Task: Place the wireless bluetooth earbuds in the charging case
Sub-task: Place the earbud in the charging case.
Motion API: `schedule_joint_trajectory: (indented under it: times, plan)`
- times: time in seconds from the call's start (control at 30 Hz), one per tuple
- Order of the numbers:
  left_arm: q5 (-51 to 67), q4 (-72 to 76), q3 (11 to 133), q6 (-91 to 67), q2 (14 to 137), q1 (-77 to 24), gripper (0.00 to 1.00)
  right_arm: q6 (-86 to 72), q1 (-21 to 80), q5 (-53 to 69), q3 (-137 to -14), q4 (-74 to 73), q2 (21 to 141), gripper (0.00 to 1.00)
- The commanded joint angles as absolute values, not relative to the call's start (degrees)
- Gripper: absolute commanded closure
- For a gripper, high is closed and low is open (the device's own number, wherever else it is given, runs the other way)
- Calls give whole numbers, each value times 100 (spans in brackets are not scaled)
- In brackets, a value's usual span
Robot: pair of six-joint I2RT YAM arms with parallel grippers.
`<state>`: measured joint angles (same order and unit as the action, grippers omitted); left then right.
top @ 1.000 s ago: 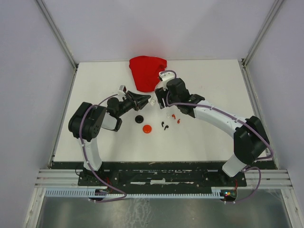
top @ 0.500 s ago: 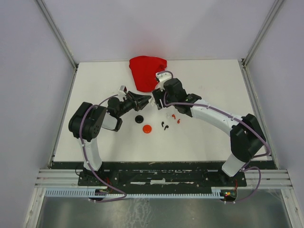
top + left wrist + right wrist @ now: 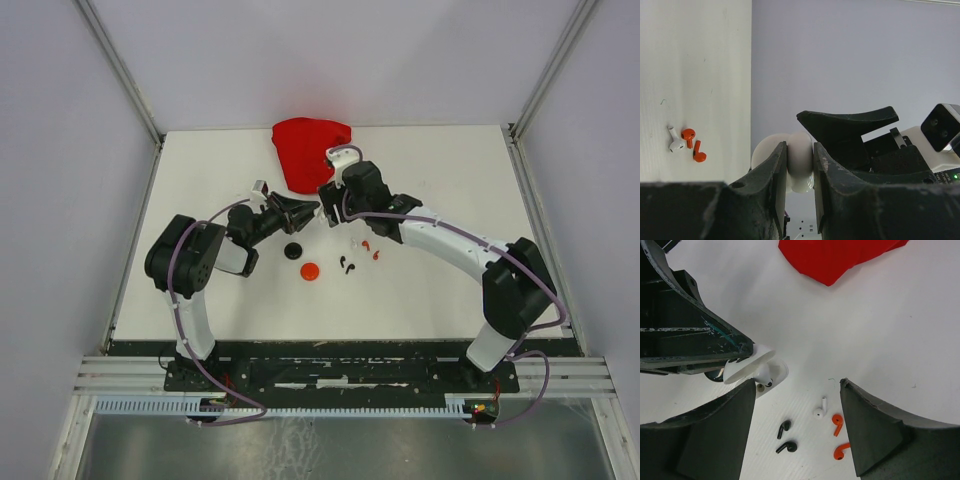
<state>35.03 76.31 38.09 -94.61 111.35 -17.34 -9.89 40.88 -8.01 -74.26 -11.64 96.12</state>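
Your left claw [image 3: 800,156] is clamped on the open white case [image 3: 756,371]; hold it steady. Your right claw [image 3: 797,385] gapes empty close by. Next take the white earbud [image 3: 819,411] off the bench [image 3: 880,330], pinching its stem

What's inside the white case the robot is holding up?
The open white case, pinched in the left gripper, shows what looks like one white earbud seated inside. The gripper hides the rest of the inside.

White case [image 3: 799,159], red cloth [image 3: 840,257]
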Motion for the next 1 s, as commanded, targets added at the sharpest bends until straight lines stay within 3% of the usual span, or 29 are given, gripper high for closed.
schedule_joint_trajectory:
  times: [0.0, 0.5, 0.97]
  plan:
    - [3555, 7852, 3959, -9211, 10903, -1774, 97, -1072, 4114, -862, -7744, -1024, 9722, 23]
    - [3368, 7999, 3874, -9298, 11041, -1743, 97, -1116, 4114, -1161, -7202, -478, 9012, 23]
    - [3177, 8866, 3502, -9633, 11302, -1520, 97, -1380, 3820, -1788, -6923, -1673, 8863, 25]
